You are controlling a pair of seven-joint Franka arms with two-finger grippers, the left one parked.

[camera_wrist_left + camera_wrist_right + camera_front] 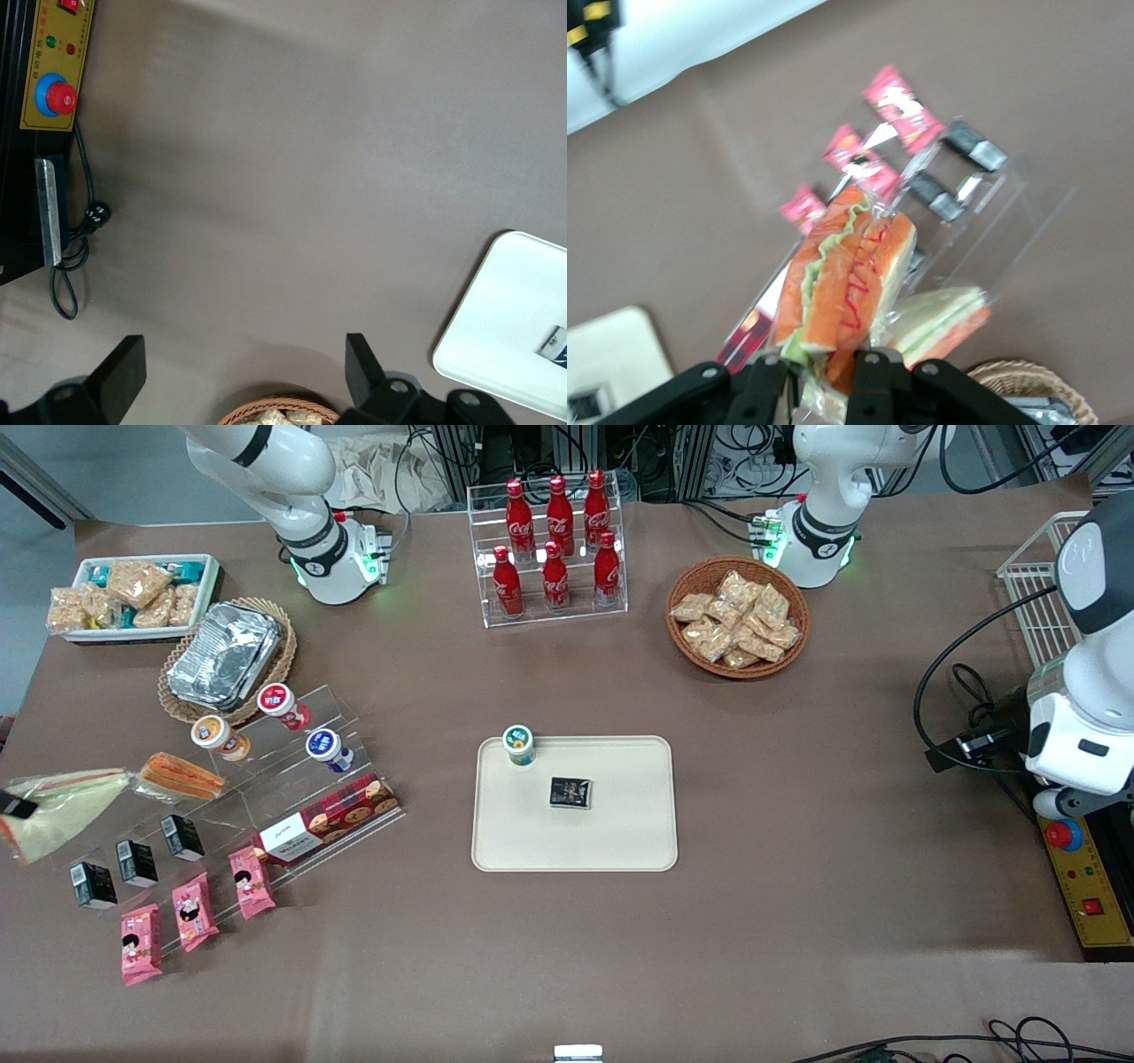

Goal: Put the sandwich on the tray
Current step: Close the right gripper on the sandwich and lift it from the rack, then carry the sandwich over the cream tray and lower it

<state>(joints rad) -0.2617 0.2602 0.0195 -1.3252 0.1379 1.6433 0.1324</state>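
Front view: a brown tabletop with snacks. The sandwich [55,812], a clear-wrapped pale wedge with a red edge, is at the working arm's end of the tabletop, just beside a clear display stand [292,779]. A dark tip of the tool [13,806] shows against its wrapper. The cream tray [620,841] lies mid-tabletop, well apart from the sandwich, and holds a small green-lidded cup [518,745] and a dark packet [570,792]. Red bottles [556,540] in a clear rack carry white Coca-Cola script. The writing on a red tartan biscuit box [330,818] is too small to read.

Left wrist view: two tray corners [509,319] and bare tabletop; no sandwich.

Right wrist view: the tool [818,367] is clamped on the sandwich [846,283], filling edge outward, showing green lettuce and red. A second sandwich [943,320] lies on the stand.

The grasp looks done; the carry to the tray and the release remain.
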